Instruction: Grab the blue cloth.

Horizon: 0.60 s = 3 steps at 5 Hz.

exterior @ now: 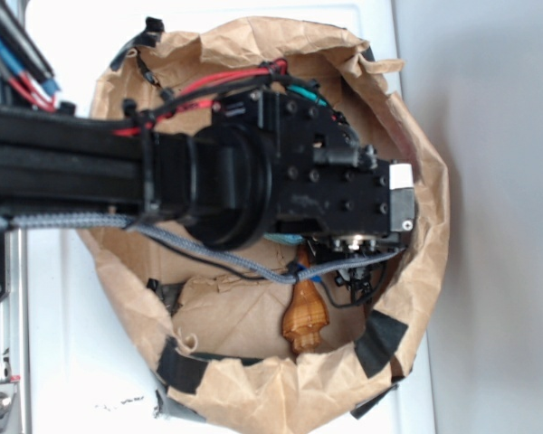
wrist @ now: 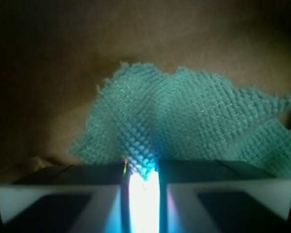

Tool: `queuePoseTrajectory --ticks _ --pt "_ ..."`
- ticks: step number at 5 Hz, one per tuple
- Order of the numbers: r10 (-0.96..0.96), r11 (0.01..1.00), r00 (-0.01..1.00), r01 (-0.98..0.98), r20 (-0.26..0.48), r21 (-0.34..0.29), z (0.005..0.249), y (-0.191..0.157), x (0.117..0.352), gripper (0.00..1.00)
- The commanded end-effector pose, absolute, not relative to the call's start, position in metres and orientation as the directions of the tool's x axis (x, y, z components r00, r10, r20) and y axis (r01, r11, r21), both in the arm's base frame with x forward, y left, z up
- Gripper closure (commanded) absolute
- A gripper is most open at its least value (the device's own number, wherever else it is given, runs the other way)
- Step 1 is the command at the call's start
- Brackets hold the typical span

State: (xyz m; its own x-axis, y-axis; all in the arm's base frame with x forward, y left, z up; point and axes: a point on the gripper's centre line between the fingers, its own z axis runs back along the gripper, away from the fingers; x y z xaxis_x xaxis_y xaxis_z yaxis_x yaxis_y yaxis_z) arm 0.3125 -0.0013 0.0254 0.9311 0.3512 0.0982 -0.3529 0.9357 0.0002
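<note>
With its fingers nearly pressed together, the end effector pinches a fold of the blue cloth.

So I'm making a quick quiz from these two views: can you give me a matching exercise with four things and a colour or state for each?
Things:
1. blue cloth
2. carved wooden piece
3. paper lining
4. gripper

Descriptions:
A. amber-brown, glossy
B. crumpled, tan
C. teal, fuzzy weave
D. fingers nearly together, pinching a fold

Pairs: 1-C, 2-A, 3-B, 4-D
</note>
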Motion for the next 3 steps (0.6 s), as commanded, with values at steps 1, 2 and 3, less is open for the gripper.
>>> queuePoseTrajectory --ticks 1,2,3 --pt "0.377 0.926 0.918 -0.372 0.125 -0.06 0.069 0.009 0.31 1.0" --pt "0.362 0.927 0.932 -0.36 0.0 -0.108 0.113 0.019 0.302 1.0" --pt "0.294 0.946 0.956 -0.288 0.02 -0.153 0.139 0.027 0.293 1.0"
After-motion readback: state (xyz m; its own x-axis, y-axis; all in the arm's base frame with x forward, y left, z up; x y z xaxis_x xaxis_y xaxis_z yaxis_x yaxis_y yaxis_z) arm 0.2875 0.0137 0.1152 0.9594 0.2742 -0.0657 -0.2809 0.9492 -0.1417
